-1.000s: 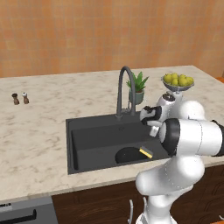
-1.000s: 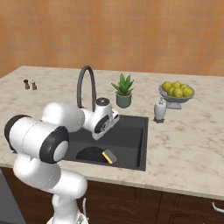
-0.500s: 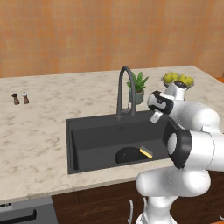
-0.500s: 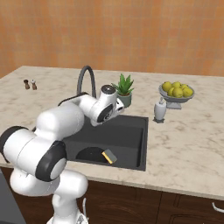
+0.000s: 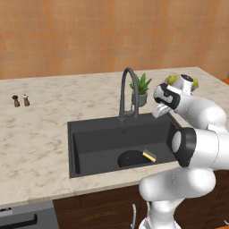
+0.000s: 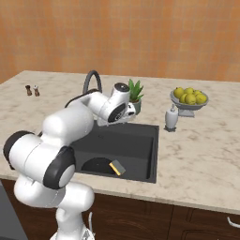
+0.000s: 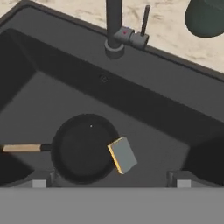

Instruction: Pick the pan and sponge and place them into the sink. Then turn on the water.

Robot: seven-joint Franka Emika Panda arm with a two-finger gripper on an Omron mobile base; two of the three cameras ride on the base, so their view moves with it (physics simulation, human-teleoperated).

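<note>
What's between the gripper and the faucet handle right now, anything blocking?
Nothing visible. In the hand view the faucet and its thin lever stand at the sink back rim with open basin before them. The pan and sponge lie low on the sink floor. The potted plant sits off to one side.

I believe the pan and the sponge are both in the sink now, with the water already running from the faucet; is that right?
Not quite. The pan and the sponge do lie in the sink, but no water runs from the faucet: the hand view shows no stream beneath it.
</note>
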